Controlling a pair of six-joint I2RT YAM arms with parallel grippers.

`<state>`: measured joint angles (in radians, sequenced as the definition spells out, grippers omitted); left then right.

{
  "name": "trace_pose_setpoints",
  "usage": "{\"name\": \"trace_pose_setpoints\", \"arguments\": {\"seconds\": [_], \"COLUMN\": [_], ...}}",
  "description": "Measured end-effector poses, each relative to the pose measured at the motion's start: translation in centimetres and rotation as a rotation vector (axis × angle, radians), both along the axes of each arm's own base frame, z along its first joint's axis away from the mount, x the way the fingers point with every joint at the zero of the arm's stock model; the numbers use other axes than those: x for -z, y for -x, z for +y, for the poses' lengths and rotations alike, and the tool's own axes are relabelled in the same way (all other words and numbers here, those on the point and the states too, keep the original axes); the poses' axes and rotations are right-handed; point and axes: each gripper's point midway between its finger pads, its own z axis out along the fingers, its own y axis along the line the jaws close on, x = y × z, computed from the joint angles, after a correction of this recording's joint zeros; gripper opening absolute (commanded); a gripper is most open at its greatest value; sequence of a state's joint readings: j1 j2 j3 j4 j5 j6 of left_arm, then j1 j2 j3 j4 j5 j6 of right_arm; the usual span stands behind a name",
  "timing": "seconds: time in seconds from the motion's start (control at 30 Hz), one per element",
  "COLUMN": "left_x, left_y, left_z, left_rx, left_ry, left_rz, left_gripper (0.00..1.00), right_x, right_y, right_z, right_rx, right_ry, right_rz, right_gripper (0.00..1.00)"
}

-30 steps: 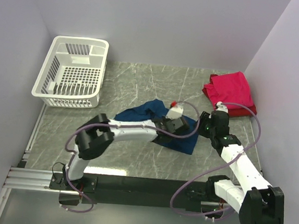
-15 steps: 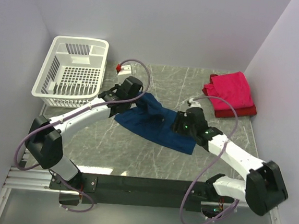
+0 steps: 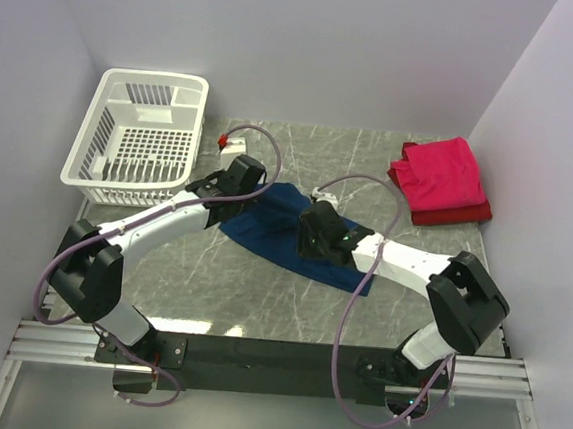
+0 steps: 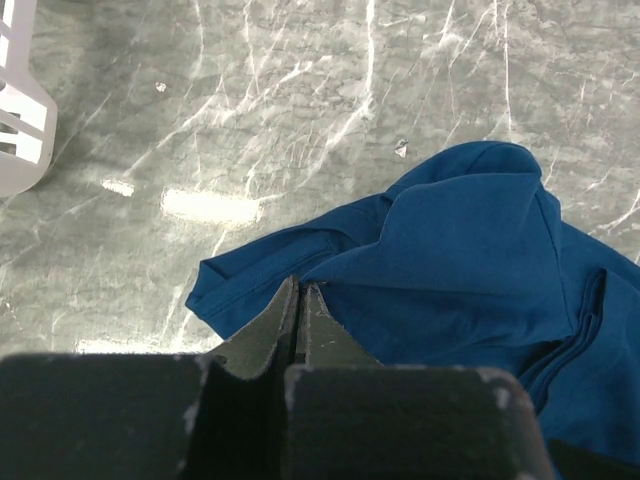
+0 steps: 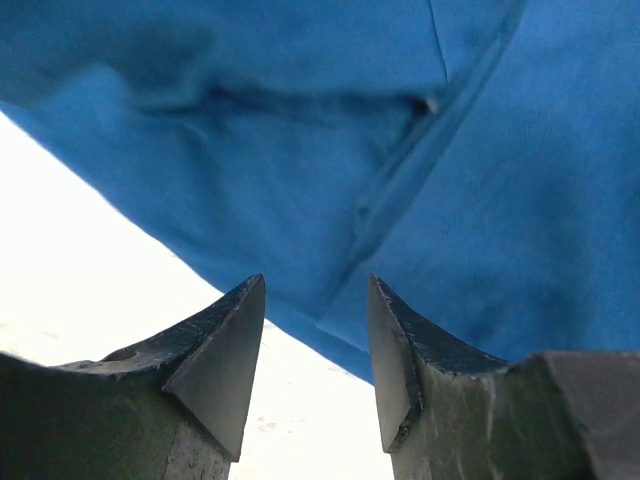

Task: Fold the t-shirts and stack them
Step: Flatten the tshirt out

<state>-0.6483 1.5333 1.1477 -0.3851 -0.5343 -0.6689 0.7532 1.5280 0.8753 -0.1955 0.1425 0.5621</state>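
- Left fingers [image 4: 283,322] clenched on the blue t-shirt [image 4: 470,260] at its far-left edge.
- Right fingers [image 5: 222,350] released, just above its right part.
- Red t-shirts [image 3: 440,178] folded at the far right.

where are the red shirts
In the top view, the red shirts lie at the far right by the wall, apart from the blue shirt.

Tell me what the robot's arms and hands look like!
The left arm and right arm are smooth white tubes joined by chunky black joints. A purple cable loops along each one. The left hand and right hand each have two dark, pointy, wedge-shaped fingers that look a bit scuffed.
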Motion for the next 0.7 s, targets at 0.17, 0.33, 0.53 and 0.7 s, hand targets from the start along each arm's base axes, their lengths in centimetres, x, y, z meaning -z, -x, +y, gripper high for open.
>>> {"name": "trace_pose_setpoints", "arguments": {"seconds": [0.17, 0.33, 0.53, 0.7], "left_x": [0.3, 0.4, -0.4, -0.8], "left_y": [0.0, -0.1, -0.4, -0.7], "left_z": [0.2, 0.5, 0.8, 1.6], "left_rx": [0.003, 0.000, 0.001, -0.012], "left_ry": [0.004, 0.001, 0.011, 0.015], "left_rz": [0.005, 0.007, -0.011, -0.016], "left_gripper": [0.01, 0.01, 0.01, 0.00], "right_x": [1.4, 2.8, 4.3, 3.8], "right_y": [1.2, 1.2, 0.8, 0.2], "right_z": [-0.5, -1.1, -1.7, -2.5], "right_rx": [0.015, 0.041, 0.067, 0.092], "right_ry": [0.068, 0.111, 0.175, 0.218], "right_rz": [0.033, 0.052, 0.068, 0.052], "right_gripper": [0.52, 0.45, 0.00, 0.00]}}
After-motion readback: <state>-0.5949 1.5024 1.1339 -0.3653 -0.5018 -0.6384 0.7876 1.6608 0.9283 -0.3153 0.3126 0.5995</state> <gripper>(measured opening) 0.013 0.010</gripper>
